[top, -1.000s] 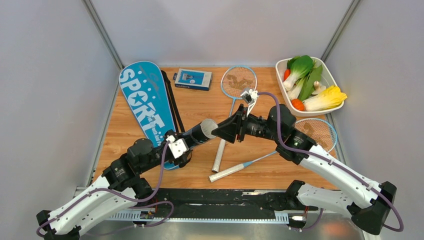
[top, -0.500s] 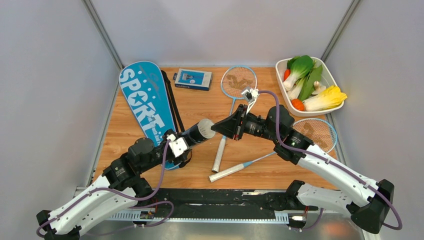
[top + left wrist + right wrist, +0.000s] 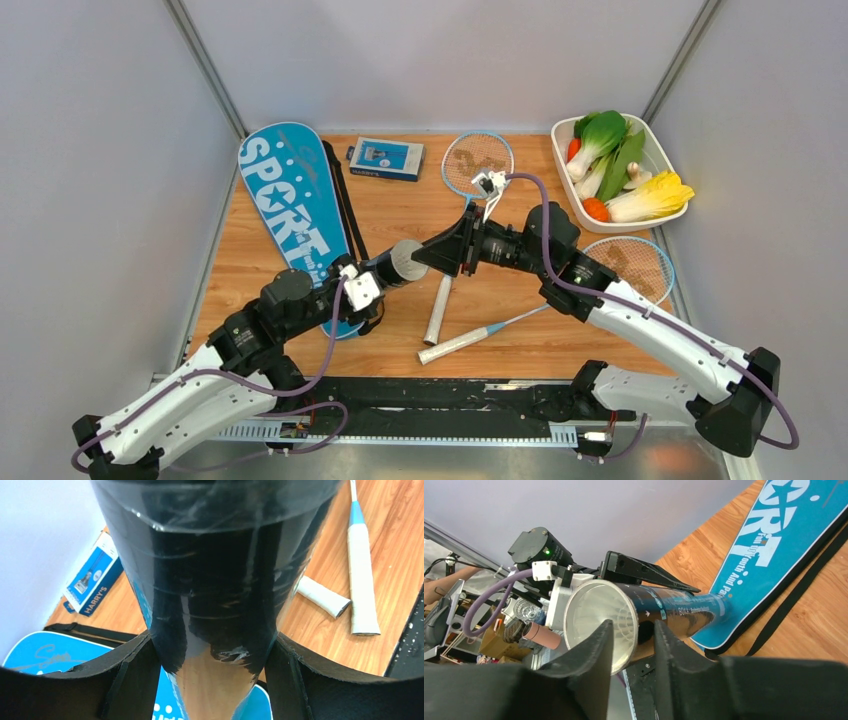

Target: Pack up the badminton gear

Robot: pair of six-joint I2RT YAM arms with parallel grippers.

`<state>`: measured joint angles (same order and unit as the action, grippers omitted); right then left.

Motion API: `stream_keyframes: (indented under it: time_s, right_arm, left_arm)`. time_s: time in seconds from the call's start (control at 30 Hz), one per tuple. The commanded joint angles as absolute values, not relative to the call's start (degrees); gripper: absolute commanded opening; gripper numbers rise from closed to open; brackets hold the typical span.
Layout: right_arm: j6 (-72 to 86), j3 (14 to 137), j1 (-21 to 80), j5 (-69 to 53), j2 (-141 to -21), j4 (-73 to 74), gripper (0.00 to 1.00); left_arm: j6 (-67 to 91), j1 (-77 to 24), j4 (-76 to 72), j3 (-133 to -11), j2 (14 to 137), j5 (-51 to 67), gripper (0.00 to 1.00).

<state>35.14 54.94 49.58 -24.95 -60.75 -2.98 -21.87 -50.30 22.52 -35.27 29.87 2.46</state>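
Note:
My left gripper (image 3: 365, 290) is shut on the long black tube (image 3: 395, 265) and holds it tilted above the table, open mouth up and to the right. In the left wrist view the tube (image 3: 215, 555) fills the space between the fingers (image 3: 135, 675). My right gripper (image 3: 425, 257) is at the tube's mouth (image 3: 599, 615), slightly open and empty. A smooth whitish surface shows at the tube's end. The blue SPORT cover (image 3: 290, 210) lies at the left. One racket (image 3: 478, 163) lies at the back centre, the other (image 3: 630, 265) under my right arm.
A small blue box (image 3: 385, 158) lies at the back beside the cover. A white tray (image 3: 563, 180) of vegetables stands at the back right. The two white racket handles (image 3: 438, 310) lie close together near the table's front middle. Grey walls close in both sides.
My right gripper has moved left up to the tube's mouth. The left arm has barely moved.

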Motion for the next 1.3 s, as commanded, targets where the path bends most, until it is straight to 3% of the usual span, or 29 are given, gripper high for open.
stream_keyframes:
  time_s: [0.0, 0.07, 0.13, 0.43, 0.57, 0.87, 1.27]
  right_arm:
    - [33.5, 53.9, 50.9, -26.3, -64.4, 3.7, 0.26]
    - [33.8, 53.1, 50.9, -25.8, -64.8, 3.7, 0.22]
    - [34.2, 52.9, 50.9, -25.5, -64.9, 3.7, 0.26]
    - [28.9, 57.1, 50.8, -15.9, -55.9, 2.6, 0.77]
    - [24.4, 54.3, 50.8, -13.4, -48.3, -6.5, 0.99]
    - [12.3, 42.3, 50.8, -20.4, -40.8, -24.9, 1.0]
    - [13.2, 42.5, 56.1, -23.4, -54.9, -34.0, 1.0]
  left_arm:
    - [-22.2, -51.1, 7.0, -40.8, 29.7, 9.2, 0.57]
    - [-22.3, -51.1, 6.8, -40.8, 29.7, 9.1, 0.57]
    - [-22.2, -51.0, 6.7, -40.8, 29.8, 8.7, 0.57]
    - [-15.6, -51.0, 6.1, -43.1, 30.4, 5.6, 0.57]
    - [-10.0, -51.0, 4.5, -45.3, 30.4, 4.8, 0.57]
    - [9.0, -51.0, -2.0, -50.0, 32.2, 4.8, 0.58]
    - [22.1, -51.1, -10.0, -49.4, 32.9, 5.0, 0.61]
